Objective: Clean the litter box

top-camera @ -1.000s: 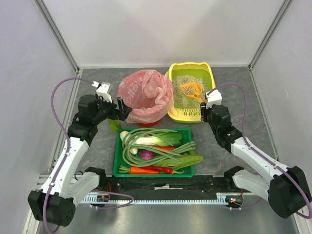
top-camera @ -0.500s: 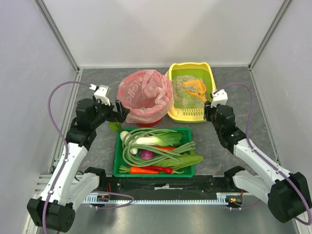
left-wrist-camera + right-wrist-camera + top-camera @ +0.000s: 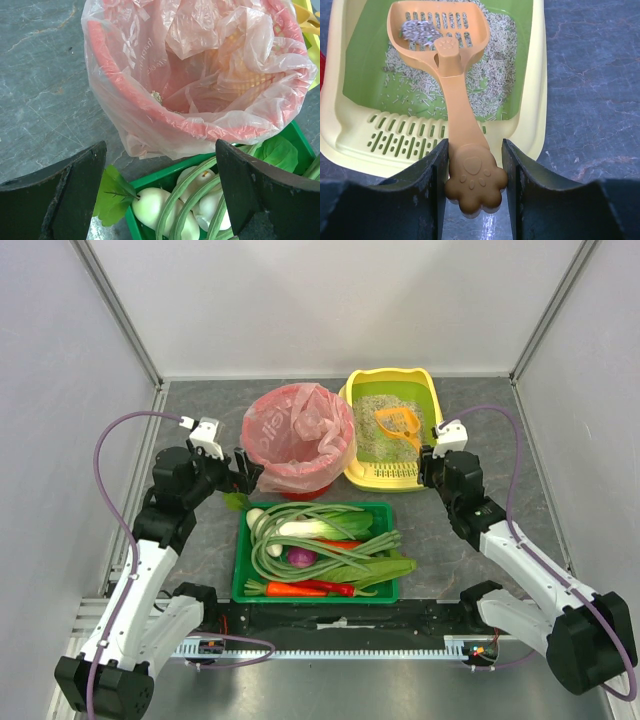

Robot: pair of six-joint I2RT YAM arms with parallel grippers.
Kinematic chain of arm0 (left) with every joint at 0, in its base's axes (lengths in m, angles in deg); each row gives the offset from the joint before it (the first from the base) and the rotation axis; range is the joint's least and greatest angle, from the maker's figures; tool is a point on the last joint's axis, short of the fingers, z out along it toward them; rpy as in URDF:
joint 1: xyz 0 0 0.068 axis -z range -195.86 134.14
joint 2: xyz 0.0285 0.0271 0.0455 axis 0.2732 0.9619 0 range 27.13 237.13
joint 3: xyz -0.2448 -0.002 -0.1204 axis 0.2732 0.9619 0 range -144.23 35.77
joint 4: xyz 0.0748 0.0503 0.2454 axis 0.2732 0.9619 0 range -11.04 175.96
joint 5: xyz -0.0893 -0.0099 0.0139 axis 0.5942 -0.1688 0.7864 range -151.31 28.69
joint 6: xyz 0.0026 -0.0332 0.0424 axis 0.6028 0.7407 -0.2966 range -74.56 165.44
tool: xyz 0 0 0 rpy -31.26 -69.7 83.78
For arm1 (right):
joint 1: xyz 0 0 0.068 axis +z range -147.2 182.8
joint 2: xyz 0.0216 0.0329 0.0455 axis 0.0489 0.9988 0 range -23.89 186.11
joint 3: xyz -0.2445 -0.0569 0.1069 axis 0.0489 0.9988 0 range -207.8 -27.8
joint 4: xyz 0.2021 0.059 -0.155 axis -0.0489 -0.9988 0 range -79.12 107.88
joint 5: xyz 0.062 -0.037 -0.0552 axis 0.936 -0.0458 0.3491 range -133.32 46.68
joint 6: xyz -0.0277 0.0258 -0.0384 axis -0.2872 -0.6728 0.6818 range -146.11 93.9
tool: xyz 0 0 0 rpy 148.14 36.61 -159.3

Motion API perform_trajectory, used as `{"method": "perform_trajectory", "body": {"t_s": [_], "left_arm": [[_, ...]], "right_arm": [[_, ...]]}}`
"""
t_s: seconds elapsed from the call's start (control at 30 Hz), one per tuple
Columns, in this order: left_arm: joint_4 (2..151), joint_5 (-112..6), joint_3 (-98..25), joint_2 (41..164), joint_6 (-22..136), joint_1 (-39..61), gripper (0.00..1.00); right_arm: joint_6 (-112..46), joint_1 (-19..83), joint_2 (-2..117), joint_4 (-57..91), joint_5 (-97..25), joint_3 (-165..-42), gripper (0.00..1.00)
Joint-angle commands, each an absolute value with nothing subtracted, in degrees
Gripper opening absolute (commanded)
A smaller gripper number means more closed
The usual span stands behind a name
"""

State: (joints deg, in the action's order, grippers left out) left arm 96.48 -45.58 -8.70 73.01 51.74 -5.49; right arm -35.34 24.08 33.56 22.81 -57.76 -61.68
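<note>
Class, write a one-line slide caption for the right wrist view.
Right gripper holds the orange scoop by its paw-shaped handle, a grey clump in it, over the litter box.

You have bright, even, diffuse light in all three views, falling from overhead — shadows are soft and short, hugging the base of the red bin (image 3: 298, 483) and the green tray (image 3: 240, 565). The white walls (image 3: 340, 300) read pale grey, unclipped. Note a mild sheen on the folds of the pink bag (image 3: 150, 55). Both wrist views are sharp at mid-range: litter (image 3: 507, 70) granules and the scoop (image 3: 455, 95) slots resolve cleanly. The dark fingers (image 3: 70, 195) at each lower edge are underexposed and slightly soft — little surface detail shows.
</note>
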Motion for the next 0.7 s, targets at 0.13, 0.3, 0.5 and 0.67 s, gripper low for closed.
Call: {"method": "perform_trajectory", "body": {"t_s": [0.13,0.3,0.5,0.67], "left_arm": [[94.78,-46.81,-8.62,72.3,49.75,-5.13,0.96],[94.69,-46.98,-8.44,71.78,49.75,-5.14,0.96],[94.6,-48.22,-8.44,71.07,49.57,-5.13,0.96],[94.34,-48.21,-7.92,69.93,49.83,-5.13,0.96]], "right_arm": [[-37.81,25.55,31.3,23.98,-55.34,-61.1,0.0],[-31.03,25.83,23.87,26.57,-61.07,-58.39,0.0],[-23.67,25.92,23.4,22.98,-61.43,-65.14,0.0],[-21.71,26.27,21.81,24.74,-55.73,-65.76,0.0]]}}
